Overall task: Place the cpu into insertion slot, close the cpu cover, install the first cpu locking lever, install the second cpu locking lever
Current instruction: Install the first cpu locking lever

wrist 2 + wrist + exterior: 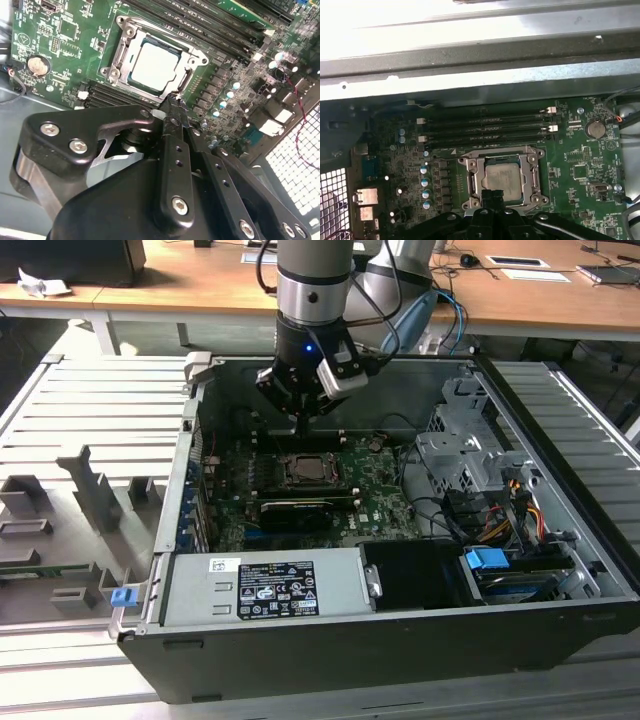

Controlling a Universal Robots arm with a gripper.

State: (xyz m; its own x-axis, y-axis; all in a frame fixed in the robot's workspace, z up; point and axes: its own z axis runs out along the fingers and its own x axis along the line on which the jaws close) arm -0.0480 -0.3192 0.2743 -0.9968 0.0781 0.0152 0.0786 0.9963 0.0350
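The chip (pixel 154 66) lies flat in the socket (pixel 122 45) on the green board (pixel 60 45), under the closed cover (pixel 192 56). The fingers (pixel 173 107), pressed together and empty, hover above the socket.

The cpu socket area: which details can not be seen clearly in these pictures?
- In the second wrist view, the gripper covers one corner of the cpu cover, so any lever there is hidden.
- In the first wrist view, the gripper hides the near edge of the cpu.
- In the exterior view, the insertion slot is too small to tell whether the levers are locked.
- Contact between fingertips and cover: cannot tell.
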